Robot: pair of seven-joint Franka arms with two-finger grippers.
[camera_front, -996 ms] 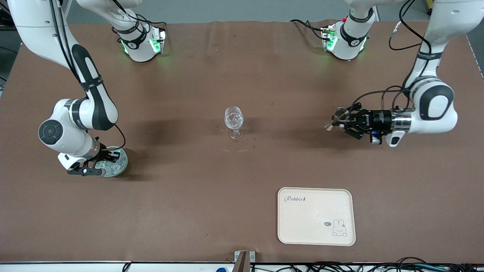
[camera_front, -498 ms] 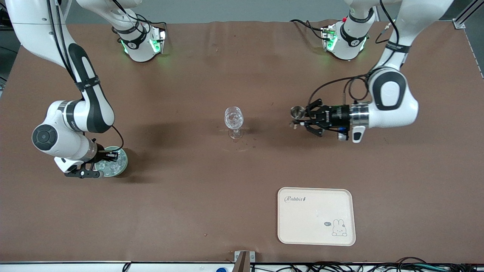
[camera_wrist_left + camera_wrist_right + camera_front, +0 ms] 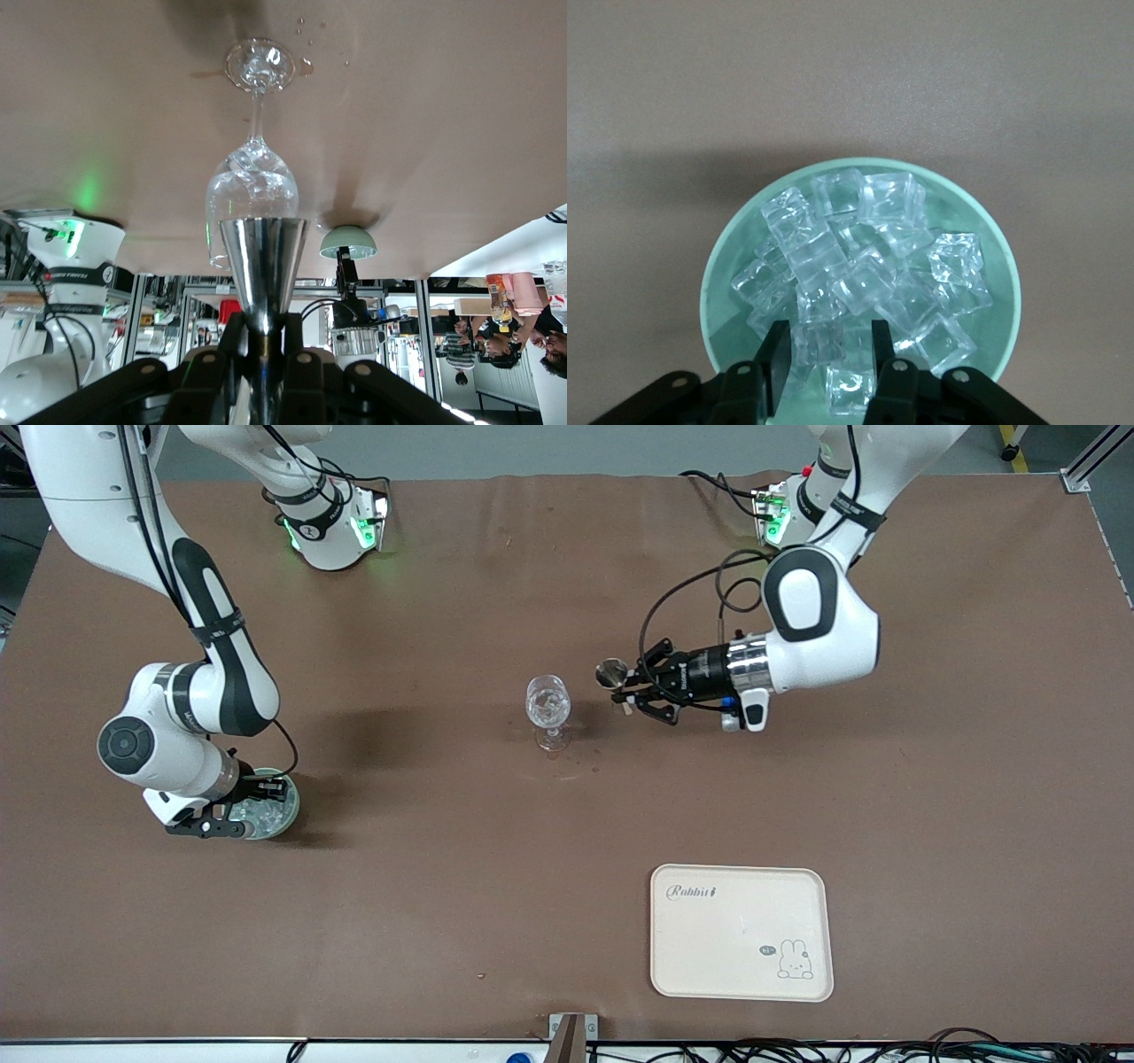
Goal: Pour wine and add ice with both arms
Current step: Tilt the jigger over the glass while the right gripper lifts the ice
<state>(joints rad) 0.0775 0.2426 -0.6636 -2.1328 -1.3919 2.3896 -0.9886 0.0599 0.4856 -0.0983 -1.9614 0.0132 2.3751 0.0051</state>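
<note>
The left gripper (image 3: 625, 689) was clamped tight on a small steel cone-shaped measuring cup (image 3: 611, 673), holding it by the narrow waist with the arm stretched out level above the brown table (image 3: 567, 886). The cup hung over the bare tabletop just beside the clear stemmed wine glass (image 3: 547, 710), toward the left arm's end, apart from the glass. In the left wrist view the metal cone (image 3: 263, 266) lined up with the glass (image 3: 254, 190), which carried a few clear chunks in its bowl, and small wet spots lay on the table near its foot.

The right gripper (image 3: 252, 797) was down over the pale green round bowl (image 3: 283, 815) near the right arm's end of the table. Its 2 black fingers (image 3: 777, 359) stood partly apart, with their tips in among the ice (image 3: 864, 266), a heap of clear glassy cubes filling the bowl (image 3: 718, 274). 1 cube sat between the fingertips, but whether it was gripped could not be told. The ice lay piled in the bowl, well apart from the glass.

A cream rectangular tray (image 3: 741, 933) printed with a rabbit drawing lay flat nearer to the front camera than the glass, toward the left arm's end of the table.
</note>
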